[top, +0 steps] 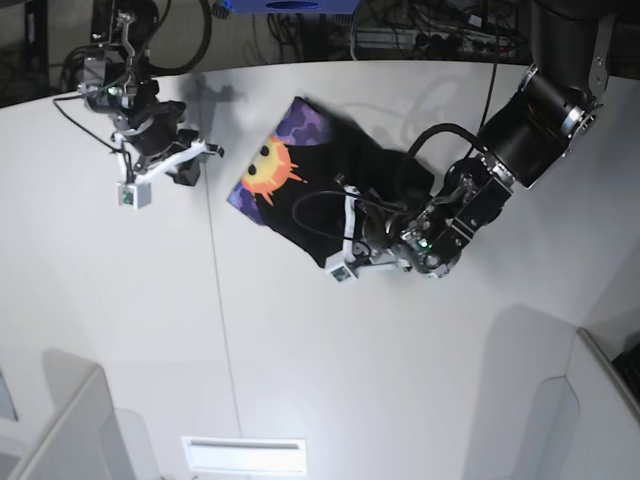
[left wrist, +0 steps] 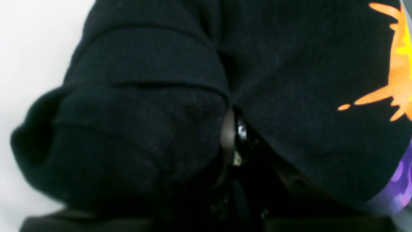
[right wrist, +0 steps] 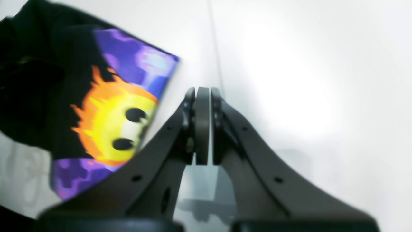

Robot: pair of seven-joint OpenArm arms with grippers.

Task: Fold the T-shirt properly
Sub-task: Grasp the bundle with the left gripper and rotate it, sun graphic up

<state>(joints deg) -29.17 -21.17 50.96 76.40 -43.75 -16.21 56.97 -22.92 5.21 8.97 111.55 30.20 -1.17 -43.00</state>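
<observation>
The T-shirt lies crumpled on the white table, black, with its orange-yellow sun face on purple turned up at its left end. My left gripper holds the shirt's near edge. In the left wrist view black cloth bunches around the closed jaws, and only a sliver of one finger shows. My right gripper is shut with nothing between its pads. It hovers left of the shirt, apart from it, and shows in the base view as the gripper on the left.
A thin seam runs down the white table. Grey partitions stand at the near left corner and near right corner. A white slotted plate sits at the front edge. Cables and equipment line the back.
</observation>
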